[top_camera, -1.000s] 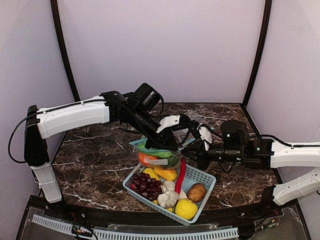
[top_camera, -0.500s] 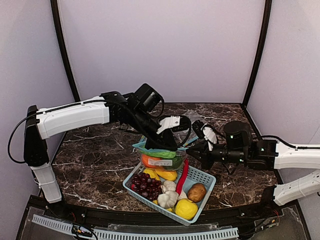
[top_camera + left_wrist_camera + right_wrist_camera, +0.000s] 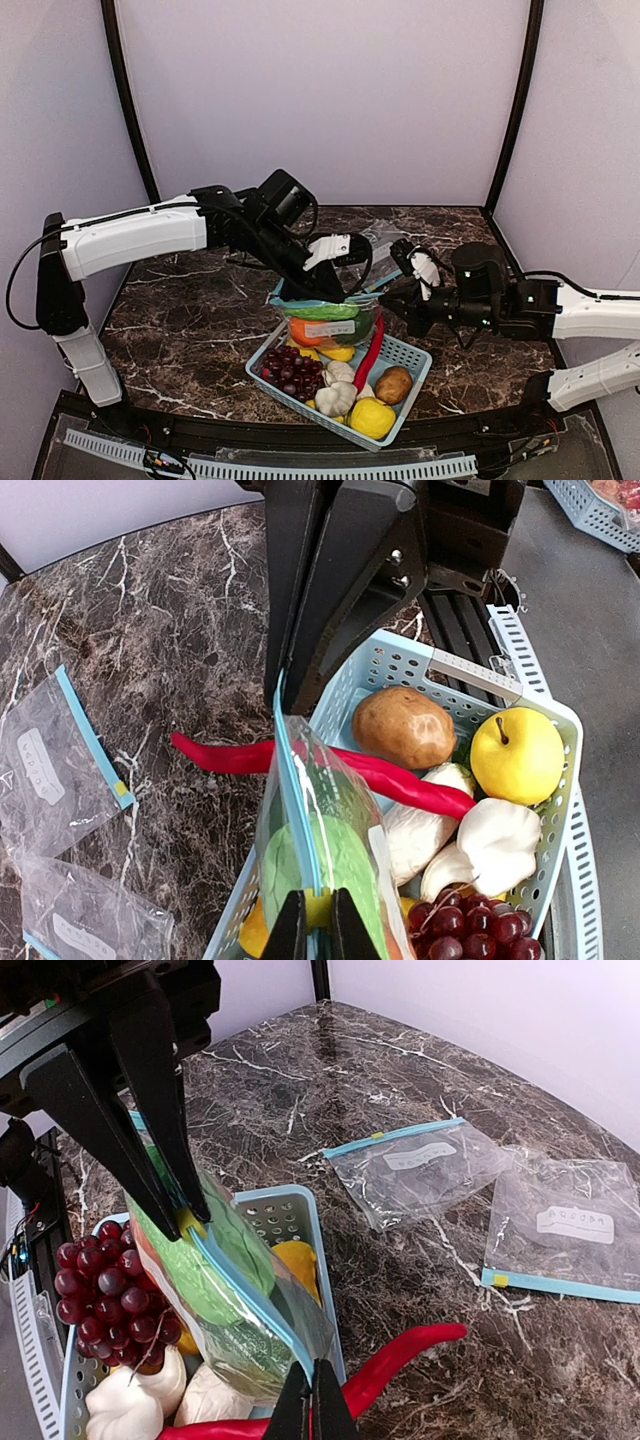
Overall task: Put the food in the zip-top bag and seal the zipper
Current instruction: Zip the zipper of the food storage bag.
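Left gripper point(image 3: 318, 925) is clamped tight on one end of the zipper point(image 3: 296, 790), right where the little yellow tab sits. The right gripper point(image 3: 309, 1400) is pinched just as narrow on the other end, so both arms are already at the thing and neither one is closer.

The blue strip is stretched pretty much straight between them. Its long axis runs roughly along the near edge of the tabletop, left gripper end toward the left edge and right gripper end toward the right edge.

The bag point(image 3: 325, 322) hangs down from that strip with its mouth up. It's around the middle of the tabletop, a bit toward the near edge, over the far side of the blue basket point(image 3: 412, 352). The food point(image 3: 205, 1280) is inside, green pieces on top and something orange underneath.

My guess is the seal is mostly shut, since I only see one blue line, but I can't tell for sure. Any finishing slide would have to go along that strip, not across it. Two spare bags point(image 3: 425, 1168) lie flat nearer the far edge
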Controlling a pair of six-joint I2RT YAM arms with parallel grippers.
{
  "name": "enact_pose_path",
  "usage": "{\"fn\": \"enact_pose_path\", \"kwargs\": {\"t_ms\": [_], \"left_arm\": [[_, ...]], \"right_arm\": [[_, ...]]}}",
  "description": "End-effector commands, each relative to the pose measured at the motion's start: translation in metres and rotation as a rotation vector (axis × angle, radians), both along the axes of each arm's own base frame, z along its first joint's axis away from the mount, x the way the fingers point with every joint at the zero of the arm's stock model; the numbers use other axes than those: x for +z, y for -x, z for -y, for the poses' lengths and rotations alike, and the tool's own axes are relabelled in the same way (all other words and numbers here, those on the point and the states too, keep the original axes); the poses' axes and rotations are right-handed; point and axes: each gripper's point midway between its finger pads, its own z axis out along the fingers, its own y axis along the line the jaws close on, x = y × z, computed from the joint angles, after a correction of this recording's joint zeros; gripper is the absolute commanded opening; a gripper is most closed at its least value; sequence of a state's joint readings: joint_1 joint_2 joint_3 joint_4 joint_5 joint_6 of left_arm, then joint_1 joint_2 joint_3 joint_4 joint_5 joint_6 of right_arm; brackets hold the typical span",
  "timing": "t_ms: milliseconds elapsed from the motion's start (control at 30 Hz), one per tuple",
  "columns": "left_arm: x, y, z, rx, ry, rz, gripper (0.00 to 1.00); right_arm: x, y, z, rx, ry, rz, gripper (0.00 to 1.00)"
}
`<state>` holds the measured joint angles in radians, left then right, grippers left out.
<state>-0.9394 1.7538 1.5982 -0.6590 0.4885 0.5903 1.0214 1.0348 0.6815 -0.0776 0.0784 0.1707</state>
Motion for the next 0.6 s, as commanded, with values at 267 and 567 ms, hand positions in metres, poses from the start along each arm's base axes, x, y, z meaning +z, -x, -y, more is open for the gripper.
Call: {"fn": "enact_pose_path", "kwargs": {"t_ms": [267,567], "left_arm": [[-0.016,0.008,-0.052,0.086,-0.121,-0.042,0.01],[-0.021,0.009,-0.063,0.113,-0.131,-0.043,0.01]], "right_arm": [[-0.002,-0.016,0.031,-0.158,0.055,0.019,0.0],[-0.002,-0.016,0.032,-0.162,0.058,0.016,0.0]]}}
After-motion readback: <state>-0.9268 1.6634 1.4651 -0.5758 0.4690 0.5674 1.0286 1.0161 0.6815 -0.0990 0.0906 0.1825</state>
